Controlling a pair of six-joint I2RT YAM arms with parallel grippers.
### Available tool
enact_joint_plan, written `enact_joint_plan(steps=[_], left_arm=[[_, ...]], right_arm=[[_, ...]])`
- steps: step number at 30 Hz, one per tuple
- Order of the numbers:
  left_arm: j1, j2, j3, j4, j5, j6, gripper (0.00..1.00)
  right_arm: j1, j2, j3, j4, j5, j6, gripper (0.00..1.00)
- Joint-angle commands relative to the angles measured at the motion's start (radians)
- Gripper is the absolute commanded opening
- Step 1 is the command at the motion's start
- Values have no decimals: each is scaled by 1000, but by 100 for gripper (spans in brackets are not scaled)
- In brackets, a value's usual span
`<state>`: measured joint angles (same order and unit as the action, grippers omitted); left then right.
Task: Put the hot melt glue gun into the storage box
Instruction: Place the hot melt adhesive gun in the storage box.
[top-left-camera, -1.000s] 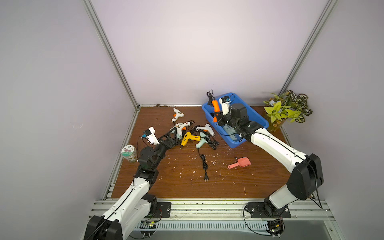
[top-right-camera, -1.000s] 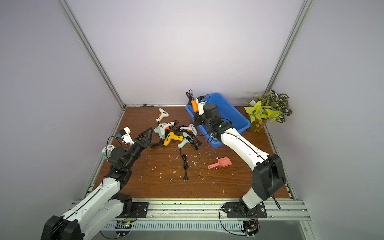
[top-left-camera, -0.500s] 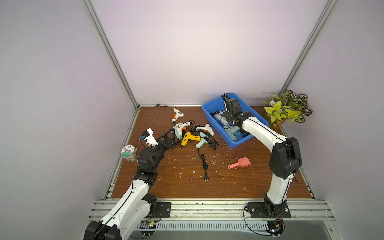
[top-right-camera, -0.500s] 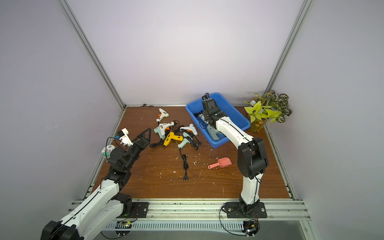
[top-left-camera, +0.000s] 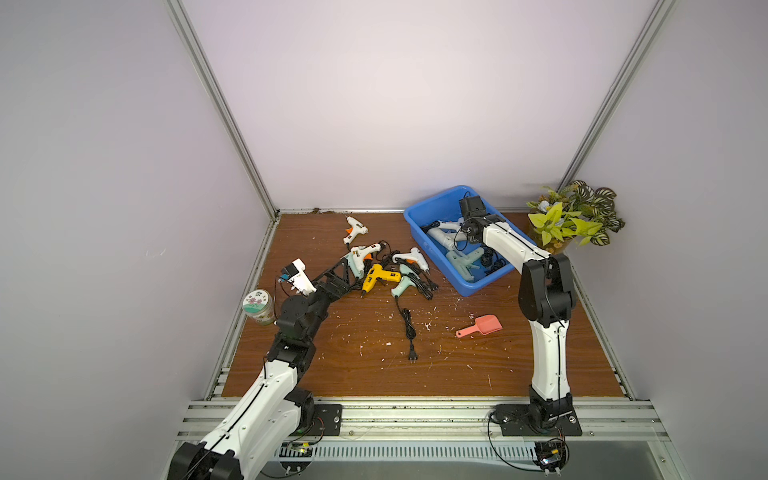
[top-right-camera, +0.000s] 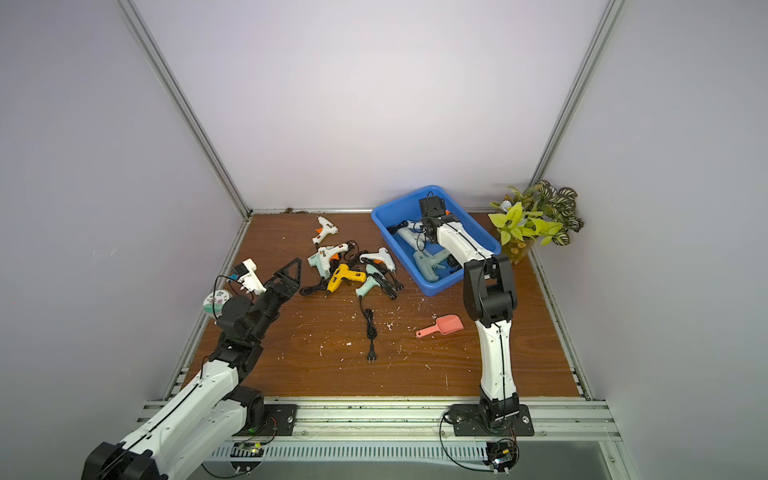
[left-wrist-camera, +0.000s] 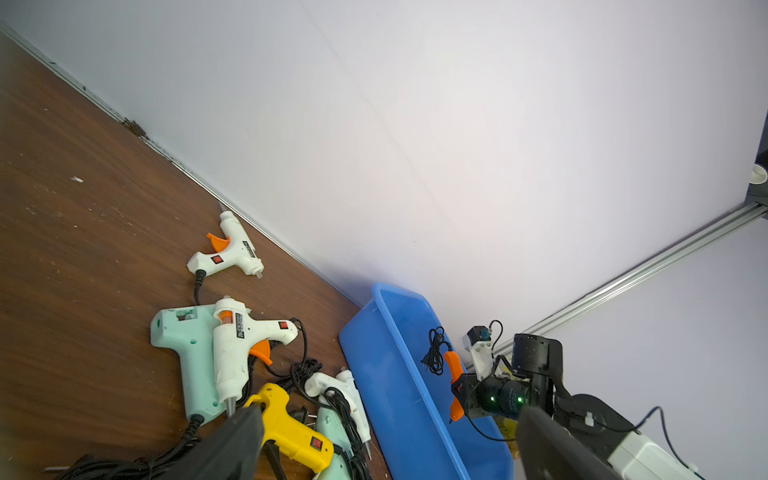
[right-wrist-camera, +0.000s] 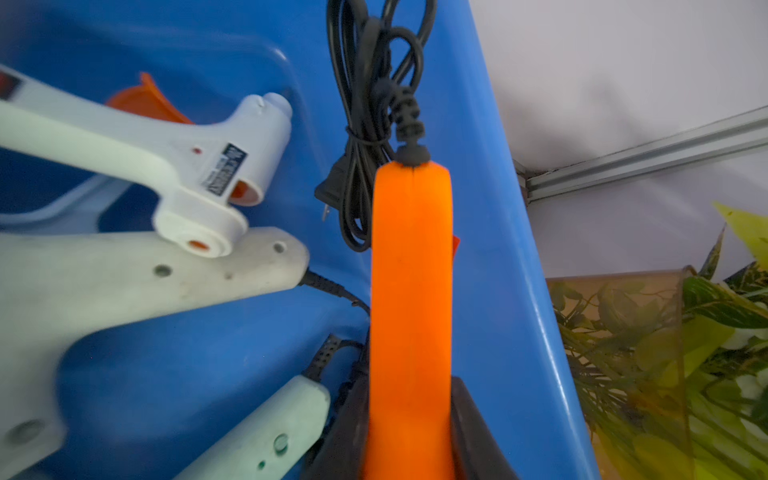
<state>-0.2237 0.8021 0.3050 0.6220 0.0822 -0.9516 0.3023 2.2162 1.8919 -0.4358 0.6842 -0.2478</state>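
Right wrist view: right tool at bottom centre, pinching the handle of the orange glue gun, which runs up the middle of the frame. Bundled cord trails off the gun's butt at top centre, against the blue wall. The gun is over the inside of the storage box, close along the wall at frame right. Cannot tell if it touches the floor. White glue gun and two pale ones already lie inside at left.

Left wrist view: left tool spread wide, with dark fingers at bottom left and bottom right and nothing between them. Yellow glue gun and several others lie loose on the tabletop at lower left. The orange gun shows at lower right, upright in the right tool at the box's far end.

Top views: in both, the right arm reaches over the far half of the box, centre right. A second ago the tool and gun were over the box's left edge, and half a second ago they were already further in. So the carry looks finished and the gun is past the rim. Letting go is probably the step in hand. The left tool, left of centre beside the loose pile, has barely shifted. Several guns are still out on the tabletop, so plenty of the task is left.
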Motion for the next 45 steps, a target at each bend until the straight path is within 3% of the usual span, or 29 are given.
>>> enact_joint_plan(steps=[1,11,16,23,28,34,39,45], left_arm=[[-10,-7,-17,-4,-21,14,99],[-10,-16,-15,-21,-34,17,99],[-8,-24,-12,-36,-47,22,99],[-9,-24,7,-79,-60,37,99],[-7,-19,35,-142,-74,54,99],[-7,13,81,-237,-75,77,99],[-6,46,83,-239,-59,77,99],[-6,117,104,-242,-37,90,99]], right_arm=[[-23,20,80,-60,6,31,20],[-37,82,136,-143,-175,83,45],[-35,39,158,-201,-265,123,48],[-36,-125,98,-183,-484,180,53],[-35,-253,1,-129,-645,251,53],[-25,-451,-301,111,-938,398,52],[56,-591,-546,299,-960,490,52],[202,-615,-616,321,-852,475,51]])
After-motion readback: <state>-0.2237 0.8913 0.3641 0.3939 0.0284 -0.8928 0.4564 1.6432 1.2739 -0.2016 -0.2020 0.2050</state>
